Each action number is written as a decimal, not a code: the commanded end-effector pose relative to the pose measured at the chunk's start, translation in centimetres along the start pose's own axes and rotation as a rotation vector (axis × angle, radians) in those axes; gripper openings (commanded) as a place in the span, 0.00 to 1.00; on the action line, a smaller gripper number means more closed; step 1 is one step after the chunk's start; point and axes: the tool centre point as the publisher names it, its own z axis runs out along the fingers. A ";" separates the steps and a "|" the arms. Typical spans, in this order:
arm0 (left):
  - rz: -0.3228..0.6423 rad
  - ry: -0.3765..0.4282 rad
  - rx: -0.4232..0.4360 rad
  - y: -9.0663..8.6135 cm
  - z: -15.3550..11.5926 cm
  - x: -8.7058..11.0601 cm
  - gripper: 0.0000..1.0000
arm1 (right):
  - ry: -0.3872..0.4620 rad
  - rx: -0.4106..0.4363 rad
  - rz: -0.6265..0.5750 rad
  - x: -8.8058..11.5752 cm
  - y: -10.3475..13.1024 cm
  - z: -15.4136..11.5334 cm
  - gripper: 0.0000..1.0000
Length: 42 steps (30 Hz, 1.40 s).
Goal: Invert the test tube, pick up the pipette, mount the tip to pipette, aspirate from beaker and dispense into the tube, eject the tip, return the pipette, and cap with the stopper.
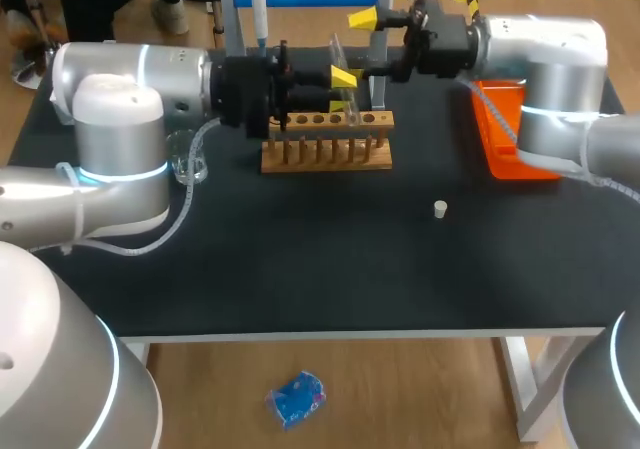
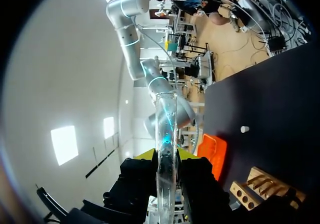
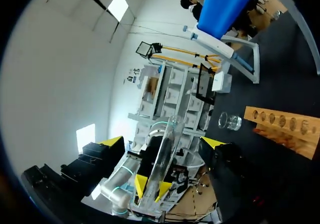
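Black counter (image 1: 300,269) is occupied by a wooden rack (image 1: 327,141). Above the rack, the test tube (image 2: 165,129) is clamped in the left hand (image 2: 165,158). The right hand (image 3: 162,142) is spread wide around the tube without touching it. A stopper (image 1: 439,208) is seen well apart.

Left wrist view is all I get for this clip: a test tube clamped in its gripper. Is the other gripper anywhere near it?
Observer: Yes. The right wrist view shows the right gripper open, with one finger on each side of the test tube and neither touching it.
Operator: Where is the beaker?
Observer: In the head view the beaker stands off the left end of the wooden rack.
Operator: And the pipette?
Observer: The pipette is upright behind the rack, in neither gripper.
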 end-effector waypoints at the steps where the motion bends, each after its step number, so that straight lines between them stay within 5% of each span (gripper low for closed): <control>1: -0.021 -0.019 0.021 0.1 -0.4 -0.2 0.00 | -0.007 0.041 -0.087 0.3 -0.1 -2.0 1.00; 5: -0.061 -0.032 0.047 0.2 -0.9 -0.4 0.00 | -0.079 0.124 -0.192 0.7 -0.3 -3.3 1.00; 29: -0.040 0.002 0.014 0.3 -2.0 -0.9 0.00 | -0.079 0.124 -0.192 0.7 -0.3 -3.3 1.00; 37: -0.040 0.002 0.014 0.3 -2.0 -0.9 0.00 | -0.176 0.175 -0.507 0.4 -1.6 -7.2 1.00; 42: -0.040 0.002 0.014 0.3 -2.0 -0.9 0.00 | -0.321 0.252 -0.697 -1.1 -3.3 -9.8 1.00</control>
